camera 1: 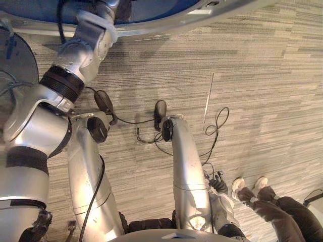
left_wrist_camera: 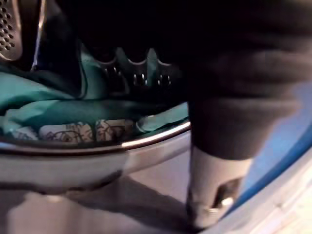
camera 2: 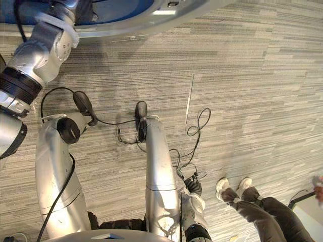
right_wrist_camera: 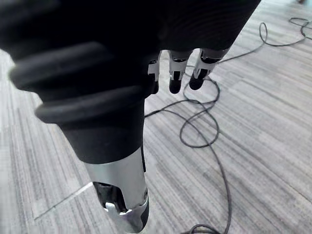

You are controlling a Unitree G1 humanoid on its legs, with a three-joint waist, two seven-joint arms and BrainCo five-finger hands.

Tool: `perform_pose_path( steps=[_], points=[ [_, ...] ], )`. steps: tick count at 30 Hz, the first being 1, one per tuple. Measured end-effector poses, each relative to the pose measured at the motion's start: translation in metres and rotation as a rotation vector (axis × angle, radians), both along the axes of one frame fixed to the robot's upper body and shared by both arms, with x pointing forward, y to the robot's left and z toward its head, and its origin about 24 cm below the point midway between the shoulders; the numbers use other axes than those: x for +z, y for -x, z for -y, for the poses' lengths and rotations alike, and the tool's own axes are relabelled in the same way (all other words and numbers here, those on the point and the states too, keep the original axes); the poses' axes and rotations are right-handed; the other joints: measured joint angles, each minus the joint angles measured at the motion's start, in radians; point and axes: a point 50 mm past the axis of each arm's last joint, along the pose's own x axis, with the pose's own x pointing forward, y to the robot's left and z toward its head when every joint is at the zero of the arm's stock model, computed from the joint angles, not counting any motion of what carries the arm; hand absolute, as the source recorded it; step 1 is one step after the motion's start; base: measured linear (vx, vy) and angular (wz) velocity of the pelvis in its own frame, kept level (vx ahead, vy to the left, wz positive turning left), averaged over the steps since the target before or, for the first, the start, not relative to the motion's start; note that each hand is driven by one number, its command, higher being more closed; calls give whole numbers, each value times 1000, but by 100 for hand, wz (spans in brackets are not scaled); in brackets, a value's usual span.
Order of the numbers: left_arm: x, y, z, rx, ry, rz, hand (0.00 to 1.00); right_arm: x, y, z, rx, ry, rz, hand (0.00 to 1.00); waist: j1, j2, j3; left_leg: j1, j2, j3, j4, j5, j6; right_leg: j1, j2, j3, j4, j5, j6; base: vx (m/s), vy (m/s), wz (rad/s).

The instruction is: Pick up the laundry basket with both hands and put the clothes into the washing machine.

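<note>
- Left eye view: the left arm reaches up and forward to a rounded grey rim with blue inside it (camera 1: 166, 20), which looks like the washing machine's front. The right hand (camera 1: 218, 184) hangs low beside the robot over the striped carpet (camera 1: 262, 75). A person's shoes (camera 1: 250, 185) are near it.
- Right eye view: the same scene, with the 2 arms well apart, 1 raised and 1 lowered, so this is not a two-handed carry.
- Left wrist view: the left hand (left_wrist_camera: 213, 187) is at the mouth of the perforated drum (left_wrist_camera: 7, 29), its thumb just over the chrome door rim (left_wrist_camera: 97, 146). The clothes (left_wrist_camera: 44, 105), teal pieces and a patterned one, lie inside the drum just behind that rim. The fingers point in towards the pile, and they are spread, not pinching cloth.
- Right wrist view: the right hand's fingers (right_wrist_camera: 174, 73) hang straight and relaxed, spread apart, holding nothing above the carpet.
- Overall, the loading looks mostly done, as clothes are already in the drum. What seems left is to push in anything under the left hand and draw that arm out.
</note>
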Motion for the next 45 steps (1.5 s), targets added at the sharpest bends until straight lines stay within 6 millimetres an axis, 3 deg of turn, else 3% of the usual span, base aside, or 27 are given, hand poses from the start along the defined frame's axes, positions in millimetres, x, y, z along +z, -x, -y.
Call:
perform_pose_path(
  steps=[1,3,5,6,8,9,11,16,18,20,21,23,24,25,27,29,30,32,35,39,41,45],
  points=[
    [0,0,-1,0,19,-3,0,1,-1,0,0,1,5,0,0,0,0,4,0,0,-5,1,-1,5,0,-1,-5,1,-1,8,-6,5],
    [1,-2,-18,-55,329,-46,0,4,-2,0,-4,8,24,0,3,2,0,27,-3,0,-35,12,-7,29,0,-7,-35,11,-2,11,-2,8],
    [-11,-7,-62,-117,865,-84,0,8,-3,0,-6,11,46,0,0,3,-1,60,-20,-1,-76,32,-13,59,-10,-16,-62,15,-8,20,-8,23],
    [-12,-6,-64,-167,940,-81,0,8,-3,0,-7,11,49,0,-1,4,0,68,-23,-2,-88,39,-11,67,-12,-18,-68,16,-10,24,-23,26],
    [-25,-11,-61,-560,1588,-203,0,6,0,-3,0,-8,32,0,7,6,-1,116,-33,-7,-128,59,-17,115,-16,-34,-98,20,-21,15,-35,25],
    [-32,-14,-63,-649,1772,-229,0,5,0,-6,2,-18,23,0,9,8,-2,129,-35,-9,-139,62,-19,131,-16,-38,-107,21,-24,4,-40,27],
    [-70,-18,-65,-922,2317,-270,0,4,0,-9,10,-23,-6,0,10,9,-3,193,-43,-7,-201,81,-32,191,-19,-48,-160,33,-37,1,-42,19],
    [-161,-10,-74,-801,2647,-266,0,10,-5,-12,33,13,7,0,9,10,-3,358,-67,-6,-355,138,-55,351,-24,-73,-295,69,-57,19,-54,25],
    [-230,14,-81,-582,2661,-291,0,9,-4,-11,54,39,-3,0,15,13,-5,490,-94,-5,-451,165,-77,477,-39,-88,-365,75,-64,61,-82,48],
    [-267,35,-78,-460,2627,-350,0,8,-2,-11,57,47,-12,0,29,22,-9,563,-111,-5,-501,176,-84,546,-49,-93,-400,75,-65,77,-62,41],
    [-300,57,-73,-314,2530,-429,0,7,-1,-10,57,49,-20,0,44,33,-14,639,-129,-3,-553,190,-89,618,-61,-99,-436,75,-65,100,-52,43],
    [-329,77,-69,-177,2474,-497,0,6,0,-8,63,60,-26,0,54,51,-24,696,-145,-7,-590,200,-90,678,-70,-113,-466,75,-65,107,-40,40],
    [-367,107,-60,15,2370,-634,0,3,3,-7,82,84,-51,0,77,75,-48,771,-163,-7,-635,208,-95,751,-82,-118,-497,74,-65,97,-27,32],
    [-372,111,-59,40,2358,-656,0,2,4,-7,83,83,-56,0,80,79,-53,784,-166,-6,-642,209,-94,762,-84,-118,-501,74,-64,111,-28,29],
    [-404,139,-55,249,2124,-830,0,-4,9,-5,103,102,-100,0,89,99,-87,862,-181,2,-688,217,-94,836,-94,-118,-538,76,-62,68,-10,12],
    [-436,173,-59,454,1916,-995,0,-15,20,-6,110,97,-168,0,86,117,-164,955,-196,5,-746,225,-97,928,-102,-124,-593,82,-57,69,-3,11],
    [-443,181,-61,500,1861,-1036,0,-18,24,-6,117,99,-191,0,87,122,-188,979,-197,5,-758,227,-98,953,-102,-127,-611,85,-57,91,-15,9],
    [-468,216,-69,663,1762,-1158,0,-28,41,-7,141,96,-253,0,86,126,-276,1090,-206,15,-833,234,-106,1064,-104,-134,-685,97,-53,94,-24,3],
    [-482,245,-76,784,1705,-1222,0,-39,61,-10,144,61,-322,0,86,119,-364,1223,-229,27,-968,272,-116,1179,-117,-153,-772,114,-50,108,-33,16],
    [-491,264,-79,881,1744,-1229,0,-47,77,-14,151,31,-377,0,83,108,-425,1351,-243,14,-1121,350,-127,1311,-121,-227,-863,128,-49,60,-68,45],
    [-491,264,-78,884,1760,-1223,0,-50,78,-18,167,23,-400,0,86,104,-430,1372,-246,-9,-1136,371,-124,1351,-113,-256,-889,133,-51,31,-58,47],
    [-490,262,-75,878,1811,-1201,0,-52,75,-20,195,29,-414,0,91,113,-426,1340,-227,-32,-1002,333,-128,1442,-84,-312,-957,158,-56,-17,-29,39]
  ],
)
